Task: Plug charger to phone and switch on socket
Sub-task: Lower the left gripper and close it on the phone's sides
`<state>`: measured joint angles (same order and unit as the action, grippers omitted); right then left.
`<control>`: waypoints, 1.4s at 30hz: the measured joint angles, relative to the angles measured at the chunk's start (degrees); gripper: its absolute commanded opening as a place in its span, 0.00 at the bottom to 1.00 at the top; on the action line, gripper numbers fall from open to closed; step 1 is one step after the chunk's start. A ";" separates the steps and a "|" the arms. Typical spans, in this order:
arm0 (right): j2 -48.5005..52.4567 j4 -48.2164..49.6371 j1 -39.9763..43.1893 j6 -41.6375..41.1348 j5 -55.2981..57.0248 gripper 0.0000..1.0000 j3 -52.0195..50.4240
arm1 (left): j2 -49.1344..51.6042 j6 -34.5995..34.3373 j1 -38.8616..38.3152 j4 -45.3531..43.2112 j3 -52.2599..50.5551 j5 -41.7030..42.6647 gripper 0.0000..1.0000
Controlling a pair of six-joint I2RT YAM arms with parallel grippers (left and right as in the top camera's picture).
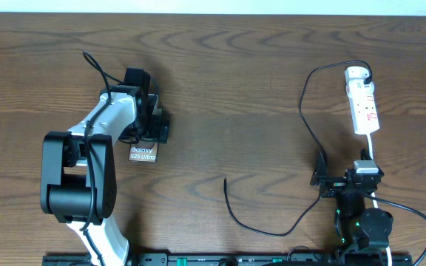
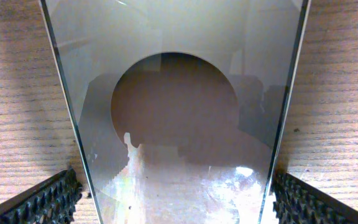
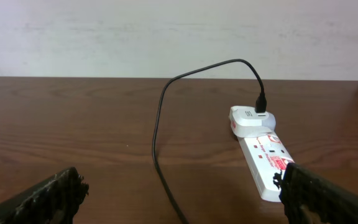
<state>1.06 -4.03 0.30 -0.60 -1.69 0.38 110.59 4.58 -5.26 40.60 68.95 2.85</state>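
The phone (image 1: 143, 153) lies flat on the table left of centre, its white "Galaxy" lettering showing. My left gripper (image 1: 150, 134) hangs low over its far part. In the left wrist view the phone's glossy face (image 2: 179, 124) fills the frame, and my left gripper (image 2: 176, 208) is open with a ribbed pad close beside each long edge. The socket (image 1: 362, 100) lies at the far right with the charger's white adapter (image 1: 357, 74) plugged into its far end. The charger's black cable (image 1: 272, 230) loops down to a free tip near the table's middle. My right gripper (image 1: 345, 174) stands open and empty, just short of the socket (image 3: 267, 162).
The socket's white cord (image 1: 372, 151) runs from the strip's near end under my right arm. In the right wrist view the black cable (image 3: 160, 124) crosses the wood between the open fingers. A pale wall (image 3: 166, 31) stands behind the table's far edge.
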 measured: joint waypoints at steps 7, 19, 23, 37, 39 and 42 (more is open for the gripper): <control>0.00 0.00 0.00 0.00 0.00 0.99 0.00 | 0.00 0.02 0.00 0.00 0.00 0.00 0.98; 0.00 0.00 0.00 0.00 0.00 0.99 0.00 | 0.00 0.52 0.00 -0.17 0.00 -0.02 0.98; 0.00 0.00 0.00 0.00 0.00 0.99 0.00 | 0.00 1.16 0.00 -0.85 0.00 -0.02 0.98; 0.00 0.00 0.00 0.00 0.00 0.99 0.00 | 0.00 1.90 0.00 -0.72 0.00 -0.02 0.99; 0.00 0.00 0.00 0.00 0.00 0.99 0.00 | 0.00 1.92 0.00 -0.70 0.00 -0.02 0.98; 0.00 0.00 0.00 0.00 0.00 0.99 0.00 | 0.00 1.90 0.00 -0.70 0.00 -0.02 0.98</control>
<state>1.06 -4.03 0.30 -0.60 -1.69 0.38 110.59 6.48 -5.26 39.90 68.95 2.83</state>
